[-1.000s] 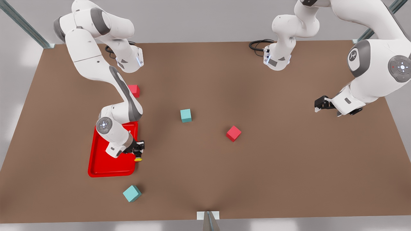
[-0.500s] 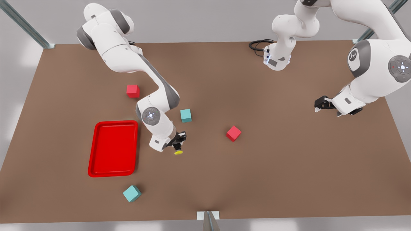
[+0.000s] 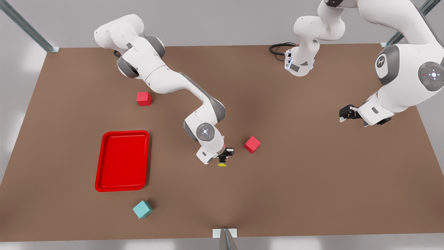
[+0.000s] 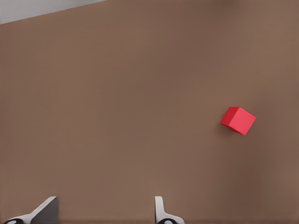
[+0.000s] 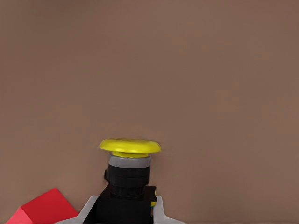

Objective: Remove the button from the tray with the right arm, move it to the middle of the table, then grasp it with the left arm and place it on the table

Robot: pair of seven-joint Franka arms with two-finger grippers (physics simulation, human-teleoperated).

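A: Now logging the count. Cubes on the table [image 3: 312,180]: two red, one teal in sight. One red cube [image 3: 143,98] sits toward the far side, up and to the right of the tray [image 3: 104,163] in the front view. The second red cube [image 3: 252,144] lies near mid-table. The teal cube [image 3: 142,209] is on the near side, just past the tray's near right corner.

B: Tray contents?

A: One tray, bare red floor inside. One button [image 3: 222,164], well apart from the tray, held above the table near its middle, just to the front view's left of the second red cube.

B: Grip state, right side?

A: The right gripper [image 3: 224,157] has its fingers closed on the button's black body; in the right wrist view the button [image 5: 130,163] has its yellow cap pointing away from the gripper [image 5: 125,210], with a corner of a red cube [image 5: 44,207] beside the fingers.

B: And the other arm?

A: The left gripper [image 3: 345,114] waits above the table toward the front view's right, well apart from the button. Its fingers [image 4: 161,212] stand spread with nothing between them. The left wrist view takes in one red cube [image 4: 238,120] on bare table.
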